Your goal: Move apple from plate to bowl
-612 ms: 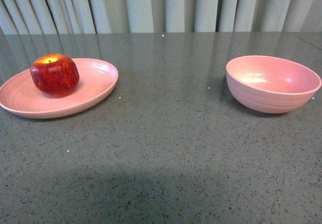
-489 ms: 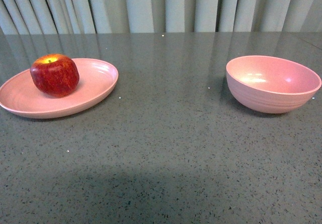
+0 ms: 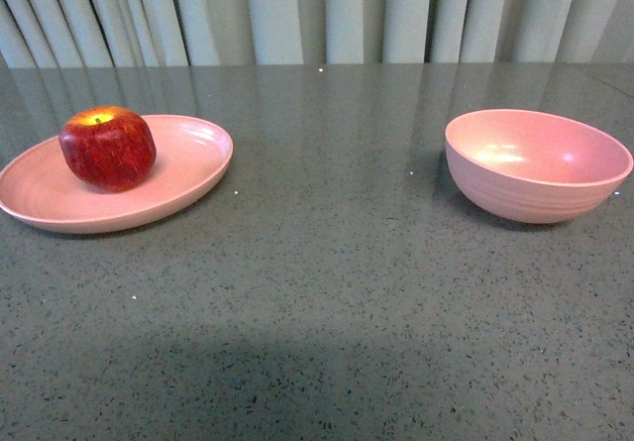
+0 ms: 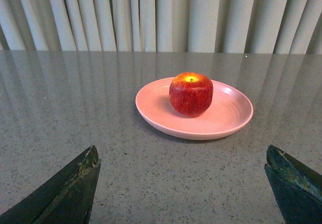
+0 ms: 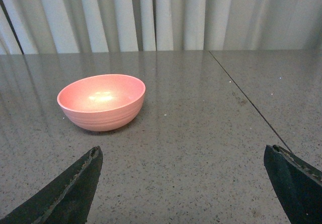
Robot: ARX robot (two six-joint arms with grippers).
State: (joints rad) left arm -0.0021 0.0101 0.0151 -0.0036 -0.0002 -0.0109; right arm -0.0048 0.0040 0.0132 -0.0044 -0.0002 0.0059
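Nothing has moved since earlier: the apple sits on the plate, and the bowl stands well apart, right of the plate. The left gripper and the right gripper both have their jaws wide apart.

Soft, even, fairly bright light falls from above. The glossy tabletop mirrors the curtain folds toward 12 o'clock; a broad faint shadow darkens it at 6 o'clock. Pale glare sits inside the bowl. Focus is sharp throughout.
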